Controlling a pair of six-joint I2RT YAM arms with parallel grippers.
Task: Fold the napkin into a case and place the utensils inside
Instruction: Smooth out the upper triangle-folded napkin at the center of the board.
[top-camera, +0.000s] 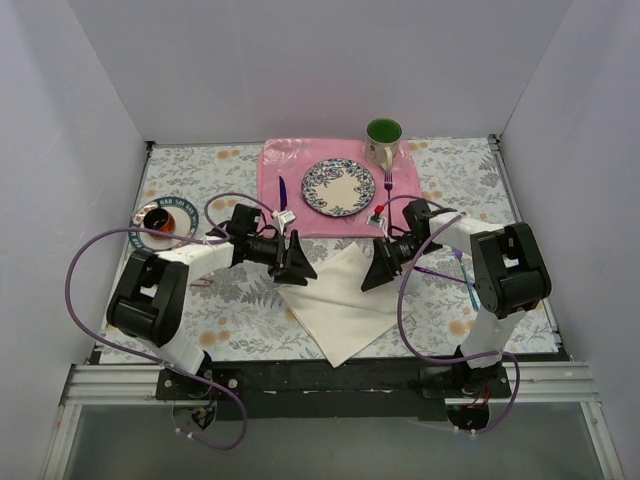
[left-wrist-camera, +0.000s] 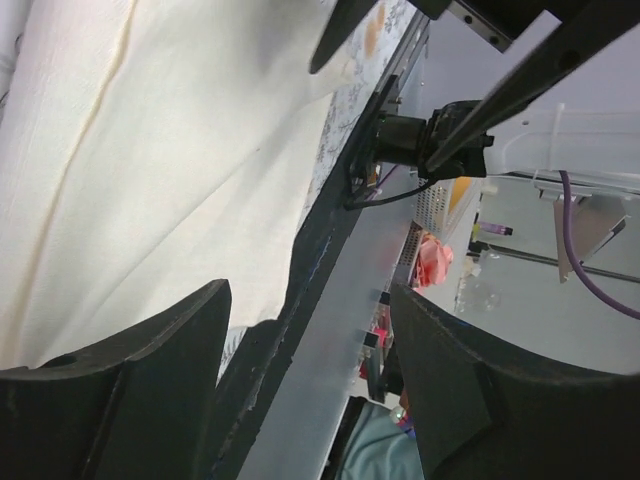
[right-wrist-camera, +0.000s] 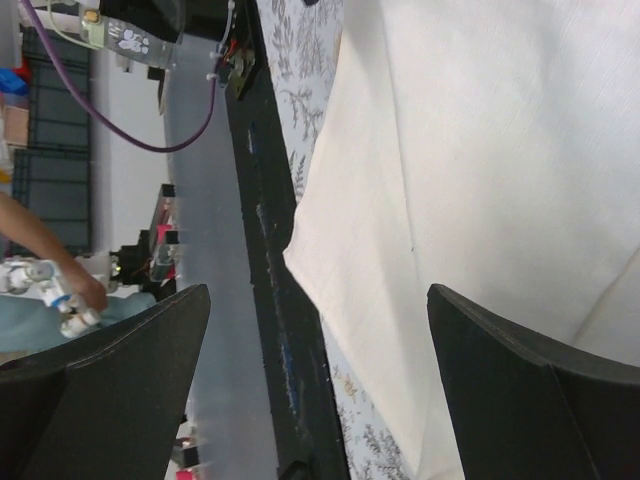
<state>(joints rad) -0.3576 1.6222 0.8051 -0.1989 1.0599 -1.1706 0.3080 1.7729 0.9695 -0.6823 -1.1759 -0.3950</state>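
Note:
The cream-white napkin (top-camera: 340, 305) lies on the floral table between the two arms, one corner pointing at the near edge. It has the look of a layer folded over, with a crease running across it. My left gripper (top-camera: 296, 263) hovers at its upper left edge, open and holding nothing. My right gripper (top-camera: 379, 269) hovers at its upper right edge, wide open and also holding nothing. The left wrist view shows the napkin (left-wrist-camera: 150, 170) above the left gripper (left-wrist-camera: 310, 400). The right wrist view shows the napkin (right-wrist-camera: 480, 150) beyond the right gripper (right-wrist-camera: 320, 390). Thin iridescent utensils (top-camera: 466, 285) lie beside the right arm, partly hidden.
A pink placemat (top-camera: 290, 165) at the back carries a patterned plate (top-camera: 338, 187), a dark purple knife (top-camera: 282, 190) and a dark purple fork (top-camera: 388, 183). A green mug (top-camera: 383, 140) stands at its far right corner. A saucer (top-camera: 160, 218) sits at the left. The table's black near edge (top-camera: 340, 375) lies just beyond the napkin's corner.

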